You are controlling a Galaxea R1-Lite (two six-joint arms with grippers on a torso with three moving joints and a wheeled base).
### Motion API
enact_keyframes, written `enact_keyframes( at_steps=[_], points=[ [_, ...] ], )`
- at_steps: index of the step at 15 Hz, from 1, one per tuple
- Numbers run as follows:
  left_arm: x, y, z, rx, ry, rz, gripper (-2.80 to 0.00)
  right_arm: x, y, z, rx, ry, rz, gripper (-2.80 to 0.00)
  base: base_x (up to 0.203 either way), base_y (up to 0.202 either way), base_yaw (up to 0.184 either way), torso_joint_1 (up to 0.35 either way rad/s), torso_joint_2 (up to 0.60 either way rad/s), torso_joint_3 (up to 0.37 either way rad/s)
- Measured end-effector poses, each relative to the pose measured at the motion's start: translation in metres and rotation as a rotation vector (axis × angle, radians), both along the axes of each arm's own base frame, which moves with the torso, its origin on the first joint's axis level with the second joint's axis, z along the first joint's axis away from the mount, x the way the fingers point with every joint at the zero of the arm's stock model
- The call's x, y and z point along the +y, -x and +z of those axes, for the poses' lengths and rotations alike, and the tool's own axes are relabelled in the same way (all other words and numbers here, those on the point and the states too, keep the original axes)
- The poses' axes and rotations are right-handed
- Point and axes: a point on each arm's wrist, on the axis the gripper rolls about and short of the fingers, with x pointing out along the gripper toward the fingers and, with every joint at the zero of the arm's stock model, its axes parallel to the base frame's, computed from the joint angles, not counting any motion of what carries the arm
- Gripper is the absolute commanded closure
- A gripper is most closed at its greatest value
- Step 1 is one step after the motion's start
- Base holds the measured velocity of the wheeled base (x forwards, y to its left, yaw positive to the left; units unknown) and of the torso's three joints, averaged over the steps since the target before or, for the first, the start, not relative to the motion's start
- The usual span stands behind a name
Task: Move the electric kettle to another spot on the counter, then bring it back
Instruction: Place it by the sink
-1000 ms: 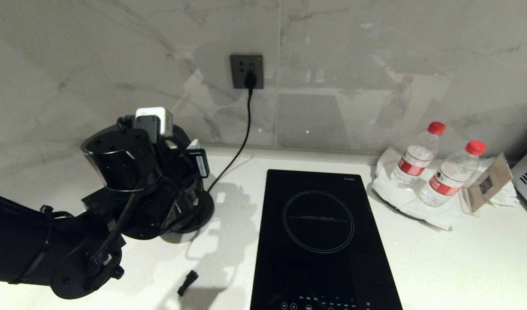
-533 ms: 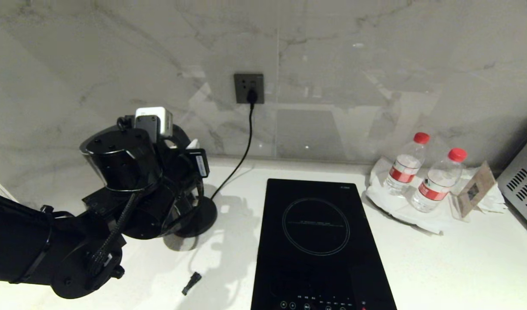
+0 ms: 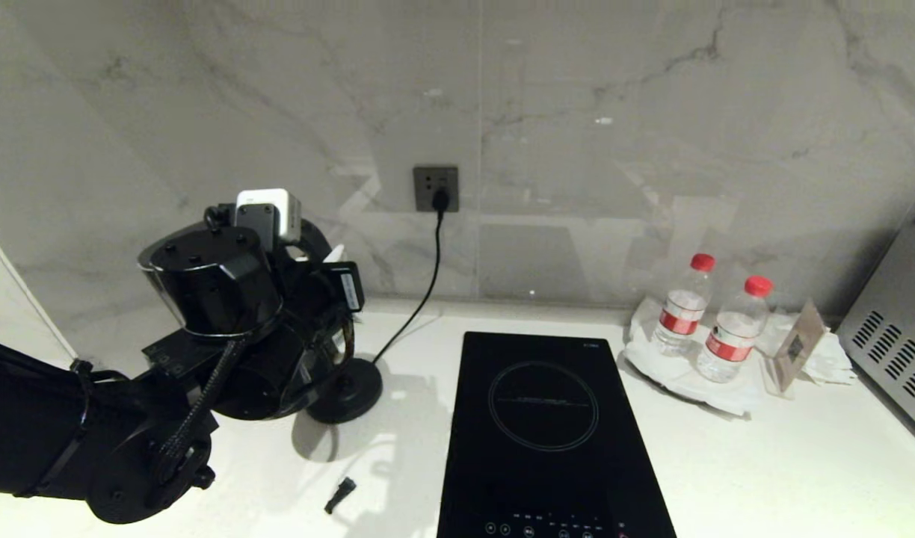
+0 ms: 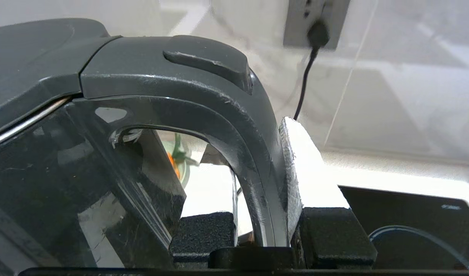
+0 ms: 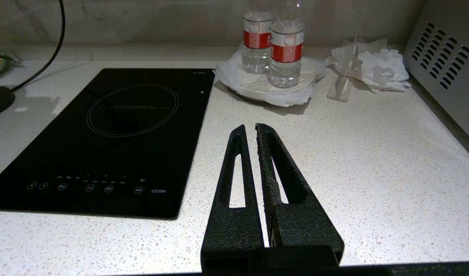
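Left tool (image 4: 257,230) clamped on electric kettle (image 4: 104,153) handle.

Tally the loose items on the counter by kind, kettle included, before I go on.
Glossy black electric kettle, held by the left gripper: 1
Flat round black base disc: 1
Clear plastic water bottles with red caps: 2
Small black piece by the hob: 1
Small card stand: 1
Total: 6
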Motion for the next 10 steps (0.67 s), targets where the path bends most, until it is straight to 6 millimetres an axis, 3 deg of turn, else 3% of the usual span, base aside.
enact_keyframes(
  at_steps=[5, 10],
  points=[
    [0.003, 0.005, -0.009, 0.029, -0.011, -0.002, 0.00, 0.000, 0.000, 0.000, 0.000, 0.000, 0.000, 0.00, 0.000, 0.000, 0.000, 0.001, 0.00, 0.063],
    [0.005, 0.030, -0.027, 0.070, 0.013, -0.005, 0.00, 0.000, 0.000, 0.000, 0.000, 0.000, 0.000, 0.00, 0.000, 0.000, 0.000, 0.000, 0.00, 0.000]
  ],
)
